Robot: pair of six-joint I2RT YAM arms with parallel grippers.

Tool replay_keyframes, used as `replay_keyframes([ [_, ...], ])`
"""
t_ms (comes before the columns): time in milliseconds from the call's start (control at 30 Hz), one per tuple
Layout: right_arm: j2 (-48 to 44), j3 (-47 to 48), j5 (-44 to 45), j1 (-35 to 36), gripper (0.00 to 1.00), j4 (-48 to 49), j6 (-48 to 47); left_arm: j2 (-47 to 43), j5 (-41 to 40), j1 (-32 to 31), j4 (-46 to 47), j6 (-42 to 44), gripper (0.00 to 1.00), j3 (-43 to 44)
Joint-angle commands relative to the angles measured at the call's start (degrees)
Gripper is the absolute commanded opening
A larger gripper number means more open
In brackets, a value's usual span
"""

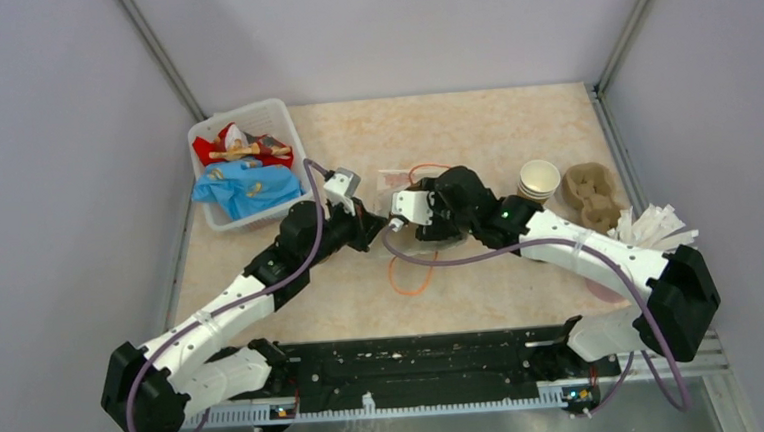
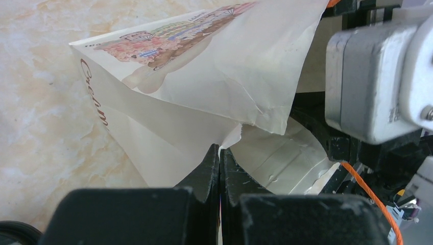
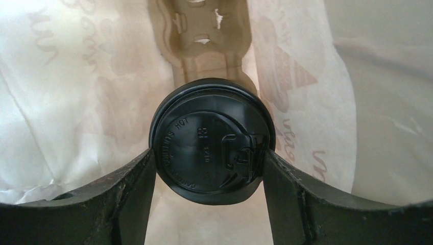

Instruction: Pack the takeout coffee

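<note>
The left gripper is shut tight on the edge of the bag. The right gripper holds a black-lidded cup inside the bag, near a tray.

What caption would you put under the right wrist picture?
Right gripper grips a black-lidded coffee cup inside the white paper bag, a pulp tray beyond it.

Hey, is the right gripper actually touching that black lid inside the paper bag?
Touching. The right wrist view shows the right gripper with both fingers pressed against opposite sides of the black lid, with no gap on either side.
</note>
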Motion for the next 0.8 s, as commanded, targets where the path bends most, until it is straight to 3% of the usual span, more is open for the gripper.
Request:
replay_keyframes([
  [0, -0.50, 0.09, 0.61, -1.12, 0.59, 5.18, 0.27, -1.69, 0.09, -0.18, 2.03, -0.06, 0.00, -1.06],
  [467, 0.91, -0.23, 0.46, -1.93, 0.59, 8.73, 1.42, -1.12, 0.24, -0.18, 1.16, 0.63, 0.00, -0.28],
  [767, 2.26, -0.68, -1.06, -1.98, 0.60, 7.62, -3.31, 0.94, -3.40, -0.18, -0.07, 0.16, 0.00, 3.50],
])
